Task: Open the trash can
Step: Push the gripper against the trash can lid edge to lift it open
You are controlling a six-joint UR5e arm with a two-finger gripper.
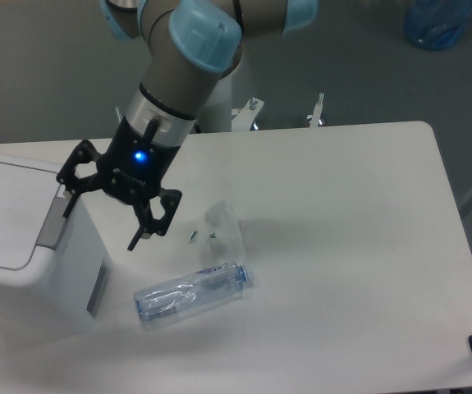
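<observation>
The bin (22,246) sits at the bench's left edge, partly cut off by the frame, its flat white lid (6,215) down and its grey tab (52,223) on the right rim, facing the arm. The bench (342,246) is white and fills most of the view. The arm (182,61) reaches in from the top and slants down to the left, a blue light glowing on its wrist. The gripper (103,220) hangs over the bin's right edge with its fingers (148,223) spread wide and holding nothing; the left one is just above the tab, the right one past the bin's side, over bare bench. Whether any finger touches the tab or lid cannot be told. A clear bottle (193,292) lies on its side just right of the bin's lower corner, its long axis running left to right and slightly upward. A crumpled clear wrapper (223,226) lies above the bottle, right of the fingers. The bin's lid runs from the tab leftward out of the frame.
</observation>
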